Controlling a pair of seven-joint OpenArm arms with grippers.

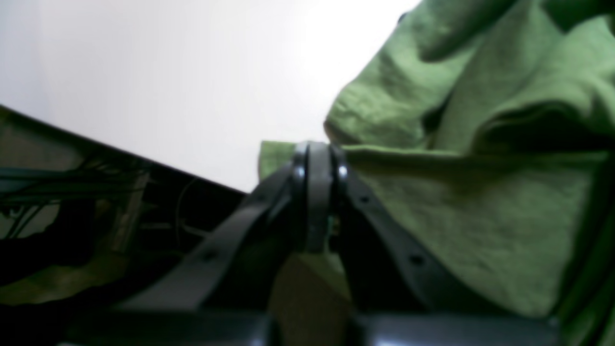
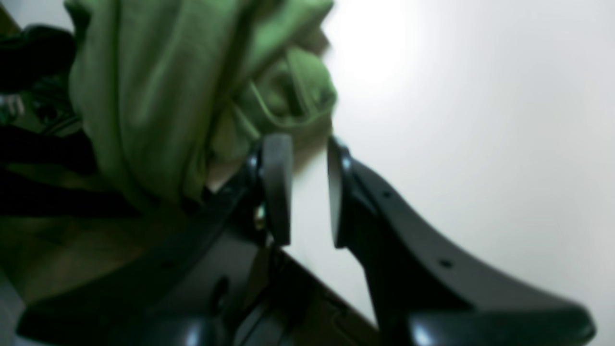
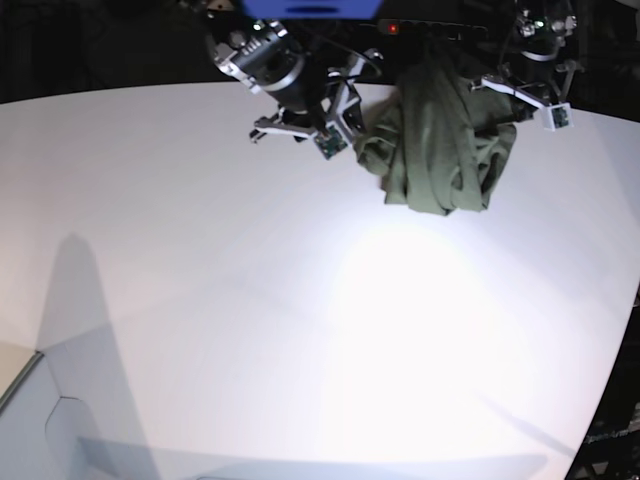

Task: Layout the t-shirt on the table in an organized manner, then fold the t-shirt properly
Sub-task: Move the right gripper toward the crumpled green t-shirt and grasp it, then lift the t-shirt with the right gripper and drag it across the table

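Observation:
The olive-green t-shirt (image 3: 440, 150) lies bunched in a wrinkled heap at the far edge of the white table (image 3: 300, 300). My left gripper (image 1: 314, 161) is shut on a hem of the t-shirt (image 1: 480, 216), with green cloth showing on both sides of the fingertips. In the base view this gripper (image 3: 492, 88) sits at the heap's far right. My right gripper (image 2: 310, 192) is open with bare table (image 2: 456, 120) showing between the jaws. Its left finger (image 2: 277, 182) stands right beside a fold of the t-shirt (image 2: 158, 96). In the base view it (image 3: 358, 118) is at the heap's left side.
The table's dark far edge (image 1: 144, 166) runs close behind both grippers, with cables and dark gear (image 1: 72, 192) beyond it. The wide white tabletop stretches toward the near side. A pale box corner (image 3: 20, 390) sits at the near left.

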